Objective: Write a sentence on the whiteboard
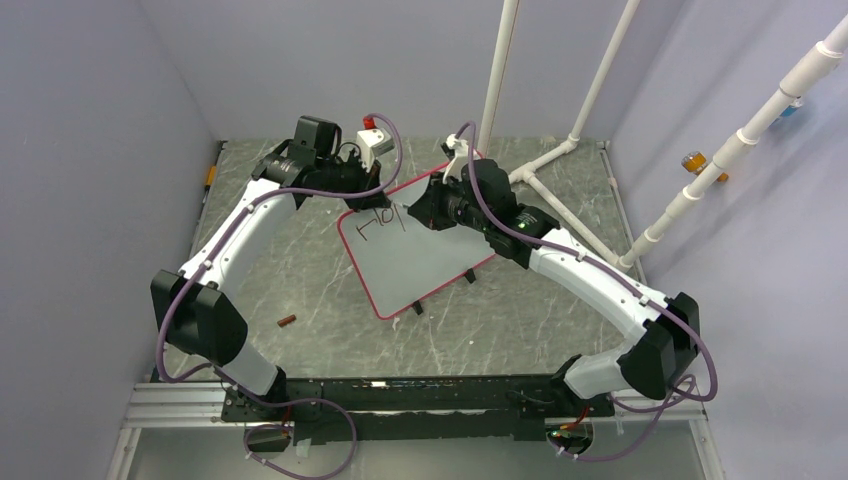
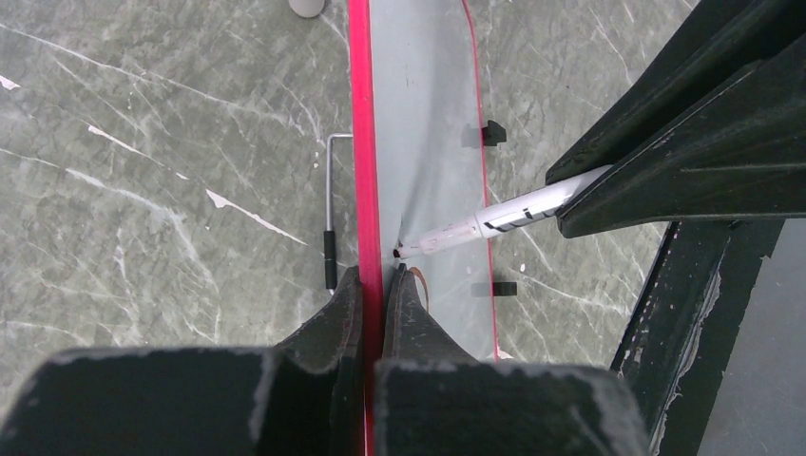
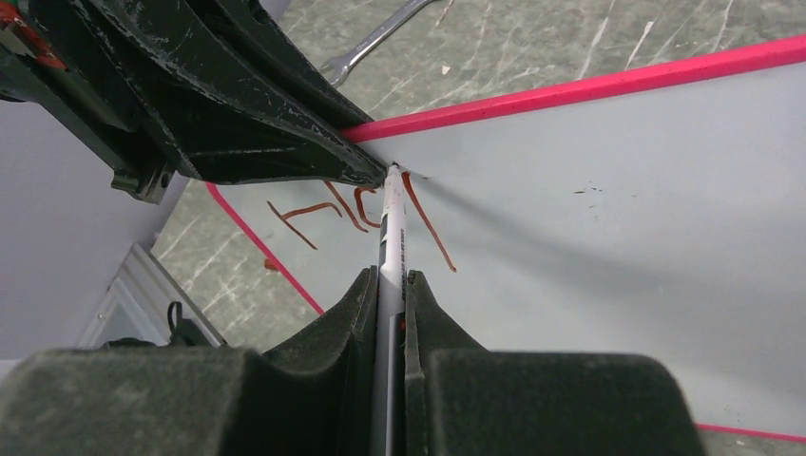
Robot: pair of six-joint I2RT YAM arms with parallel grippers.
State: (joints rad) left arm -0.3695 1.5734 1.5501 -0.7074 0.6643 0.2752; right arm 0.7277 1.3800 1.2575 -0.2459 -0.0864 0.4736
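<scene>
whiteboard (image 1: 420, 262) is seen held tilted up over the grey-green marbled surface (image 1: 300, 270), toward the far side, between the two arms; red-pink frame, two black feet (image 1: 470, 275) on the near-right edge. sentence (image 3: 333, 211) is only begun: a few red-brown strokes near the board's far-left corner, read roughly as "ho" and a single slanted stroke. marker (image 3: 392, 237), white barrel with dark print, is held by the right gripper (image 3: 392, 277), jaws pressed tight on the barrel; its tip is touching the board right at the last stroke. left gripper (image 2: 375, 275) is clamped on the board's frame at the far-left edge, one finger on each side of the red rim, jaws pinching it, just beside the marker tip. a thin l-shaped hex key (image 2: 329, 214) is seen on the surface next to that edge. a small brown piece (image 1: 286, 321) is lying well apart, near the left arm. white pipes (image 1: 600, 95) are standing at the far right.
</scene>
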